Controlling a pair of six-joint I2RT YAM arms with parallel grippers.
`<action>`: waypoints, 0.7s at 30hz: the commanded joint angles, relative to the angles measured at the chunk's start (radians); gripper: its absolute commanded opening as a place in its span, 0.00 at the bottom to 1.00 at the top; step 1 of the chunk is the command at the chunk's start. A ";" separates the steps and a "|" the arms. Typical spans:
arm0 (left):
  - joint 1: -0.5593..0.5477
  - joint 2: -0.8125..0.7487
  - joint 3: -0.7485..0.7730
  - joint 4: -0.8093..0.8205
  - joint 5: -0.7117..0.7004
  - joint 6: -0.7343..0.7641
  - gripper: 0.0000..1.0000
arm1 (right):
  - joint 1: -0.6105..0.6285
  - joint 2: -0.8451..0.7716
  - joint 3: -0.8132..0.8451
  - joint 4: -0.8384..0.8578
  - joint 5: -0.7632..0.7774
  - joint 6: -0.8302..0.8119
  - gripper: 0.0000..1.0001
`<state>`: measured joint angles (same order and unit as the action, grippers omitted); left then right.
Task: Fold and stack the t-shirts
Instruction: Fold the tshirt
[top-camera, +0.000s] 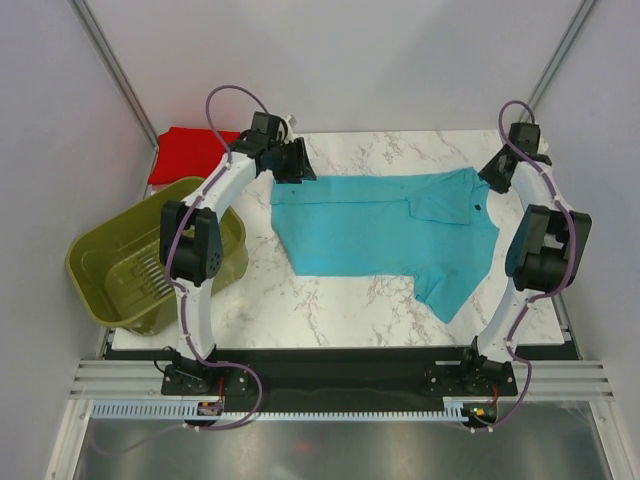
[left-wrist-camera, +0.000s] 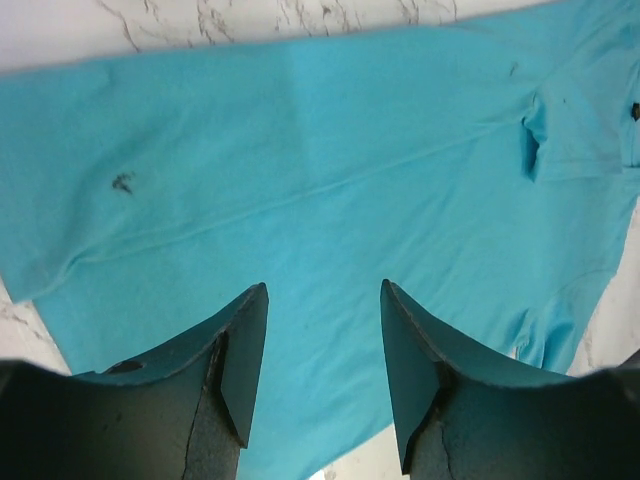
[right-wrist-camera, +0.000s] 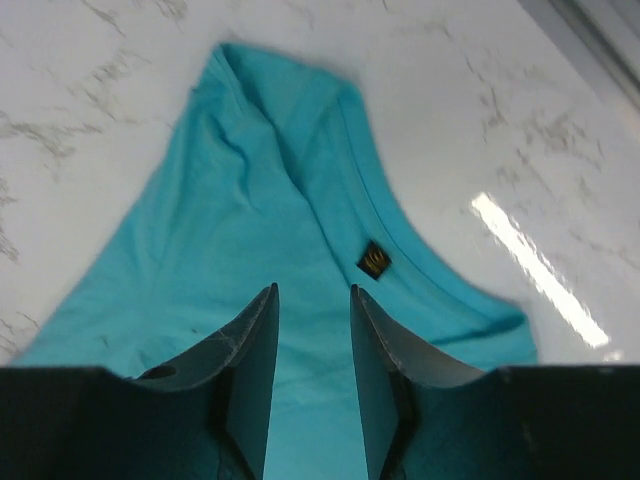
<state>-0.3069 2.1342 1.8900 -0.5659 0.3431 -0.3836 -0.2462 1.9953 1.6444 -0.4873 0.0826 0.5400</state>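
Observation:
A turquoise t-shirt (top-camera: 370, 225) lies flat across the middle of the marble table, one sleeve pointing toward the near right. My left gripper (top-camera: 298, 165) hovers over its far left corner. In the left wrist view the gripper (left-wrist-camera: 322, 300) is open, with only turquoise cloth (left-wrist-camera: 350, 150) beneath it. My right gripper (top-camera: 497, 170) is over the shirt's far right part. It too is open (right-wrist-camera: 312, 300), above the collar (right-wrist-camera: 250, 200), which carries a small black label (right-wrist-camera: 373, 261). A red t-shirt (top-camera: 185, 150) lies as a flat bundle at the far left.
An olive-green slotted basket (top-camera: 150, 260) stands at the table's left edge, beside the left arm. Bare marble table (top-camera: 330, 305) shows in front of the shirt and behind it. Grey walls close in on the left, right and back.

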 joint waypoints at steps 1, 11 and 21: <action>0.005 -0.071 -0.086 -0.011 0.062 0.029 0.57 | -0.004 -0.062 -0.135 -0.069 0.019 0.090 0.42; 0.002 -0.217 -0.206 -0.008 0.103 0.012 0.57 | 0.005 -0.157 -0.366 0.053 -0.035 0.166 0.40; 0.003 -0.043 -0.100 -0.011 0.073 0.000 0.55 | 0.010 -0.207 -0.448 0.119 -0.024 0.189 0.39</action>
<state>-0.3069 2.0369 1.7298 -0.5888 0.4034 -0.3794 -0.2382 1.8351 1.2152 -0.4187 0.0570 0.7017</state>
